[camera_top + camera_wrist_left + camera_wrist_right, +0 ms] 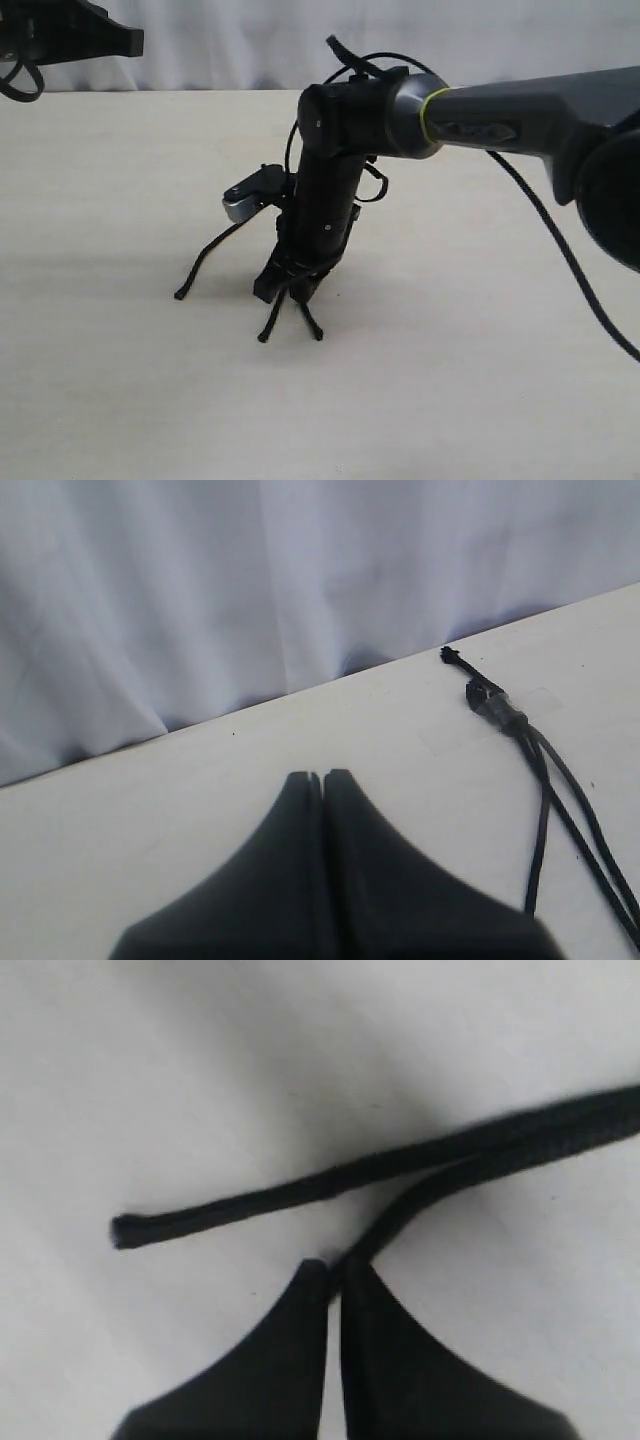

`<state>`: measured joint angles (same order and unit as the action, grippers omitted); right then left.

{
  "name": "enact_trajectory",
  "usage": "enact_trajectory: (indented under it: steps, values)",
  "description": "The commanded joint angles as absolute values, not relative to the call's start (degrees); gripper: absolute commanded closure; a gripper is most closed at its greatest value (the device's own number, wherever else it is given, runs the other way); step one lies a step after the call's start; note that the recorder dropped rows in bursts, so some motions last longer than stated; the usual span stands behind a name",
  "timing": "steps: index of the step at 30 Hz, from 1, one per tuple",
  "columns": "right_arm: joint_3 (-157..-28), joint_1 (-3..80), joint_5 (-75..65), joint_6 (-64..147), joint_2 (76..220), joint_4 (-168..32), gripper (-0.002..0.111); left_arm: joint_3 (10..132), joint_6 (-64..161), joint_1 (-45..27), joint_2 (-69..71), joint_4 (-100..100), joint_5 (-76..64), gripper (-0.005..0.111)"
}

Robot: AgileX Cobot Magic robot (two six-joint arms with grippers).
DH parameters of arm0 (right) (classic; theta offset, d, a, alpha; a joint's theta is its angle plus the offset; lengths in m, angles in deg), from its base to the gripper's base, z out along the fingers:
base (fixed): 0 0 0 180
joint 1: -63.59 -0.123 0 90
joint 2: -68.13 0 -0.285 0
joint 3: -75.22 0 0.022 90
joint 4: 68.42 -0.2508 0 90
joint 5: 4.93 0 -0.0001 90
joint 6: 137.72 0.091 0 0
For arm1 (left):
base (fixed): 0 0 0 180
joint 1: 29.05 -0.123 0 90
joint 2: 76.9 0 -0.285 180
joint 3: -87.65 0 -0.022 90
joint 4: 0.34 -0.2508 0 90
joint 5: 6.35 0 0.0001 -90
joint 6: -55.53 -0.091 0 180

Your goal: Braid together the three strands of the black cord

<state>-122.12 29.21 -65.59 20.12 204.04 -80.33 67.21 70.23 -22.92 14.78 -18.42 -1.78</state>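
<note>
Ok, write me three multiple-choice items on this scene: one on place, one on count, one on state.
1. Where is the left pincer relative to the black cord? A) clamped on it B) apart from it C) beneath it
2. How many strand tips show in the exterior view? A) one B) five C) three
3. The right pincer is: A) shut on a strand B) wide open C) out of view

B: its closed jaws hold nothing, and the cord lies off to one side.
C: three separate tips fan out.
A: a strand runs into its closed jaws.
</note>
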Motion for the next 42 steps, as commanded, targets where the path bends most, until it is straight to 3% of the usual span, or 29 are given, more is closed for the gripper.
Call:
enact_trajectory:
  steps: [1, 11, 15, 17, 21, 24, 33, 35, 38, 42]
  values:
    - [-122.2, 29.6, -64.7, 22.9, 197.5, -74.2, 0.104, 67.0, 70.5, -23.0, 14.4, -18.1, -2.4, 0.107]
    - [-121.8, 39.1, -64.6, 28.3, 189.5, -70.7, 0.104, 67.0, 70.5, -23.0, 14.4, -18.1, -2.4, 0.107]
    - [-118.5, 38.8, -61.2, 28.6, 191.1, -74.2, 0.102, 67.0, 70.5, -23.0, 14.4, -18.1, -2.4, 0.107]
    - [-116.8, 37.3, -59.0, 29.3, 192.4, -74.2, 0.094, 67.0, 70.5, -23.0, 14.4, -18.1, -2.4, 0.107]
    - [-115.2, 33.6, -57.3, 29.7, 195.5, -74.2, 0.064, 67.0, 70.5, -23.0, 14.4, -18.1, -2.4, 0.107]
    - [-115.2, 30.8, -56.3, 30.0, 198.0, -74.2, 0.056, 67.0, 70.5, -23.0, 14.4, -18.1, -2.4, 0.107]
    - [-115.2, 25.5, -55.5, 31.3, 202.4, -71.6, 0.060, 67.0, 70.5, -23.0, 14.4, -18.1, -2.4, 0.107]
    - [-115.2, 25.4, -55.5, 33.2, 202.7, -69.8, 0.073, 67.0, 70.5, -23.0, 14.4, -18.1, -2.4, 0.107]
    - [-115.2, 25.4, -55.7, 34.6, 203.0, -66.8, 0.102, 67.0, 70.5, -23.0, 14.4, -18.1, -2.4, 0.107]
    - [-116.3, 25.5, -57.6, 34.8, 201.2, -63.4, 0.104, 67.0, 70.5, -23.0, 14.4, -18.1, -2.4, 0.107]
